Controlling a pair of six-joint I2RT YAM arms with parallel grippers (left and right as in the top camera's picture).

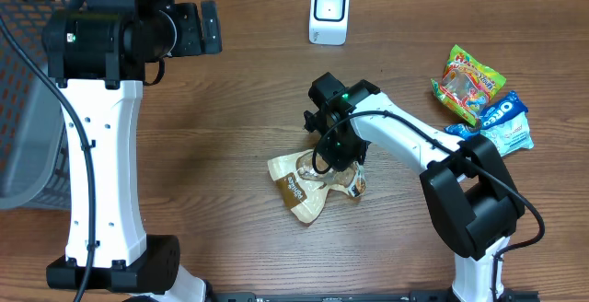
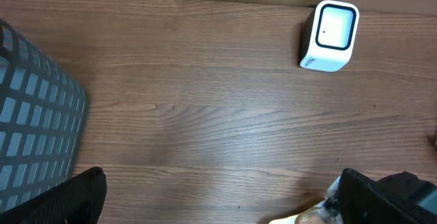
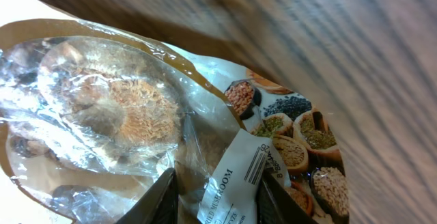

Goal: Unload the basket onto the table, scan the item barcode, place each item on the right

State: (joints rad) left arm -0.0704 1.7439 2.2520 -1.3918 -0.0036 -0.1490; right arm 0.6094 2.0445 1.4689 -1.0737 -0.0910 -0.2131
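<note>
A brown-and-clear bag of dried mushrooms lies on the wooden table in front of the white barcode scanner. My right gripper is down on the bag's right half. In the right wrist view its two fingers flank a raised fold of the bag that carries a white barcode label, and the gripper is closing on that fold. My left gripper hangs open at the back left, holding nothing. Its wrist view shows the scanner and the wide-spread gripper.
A grey mesh basket stands at the left edge, seen also in the left wrist view as the basket. A colourful candy bag and a blue Oreo pack lie at the right edge.
</note>
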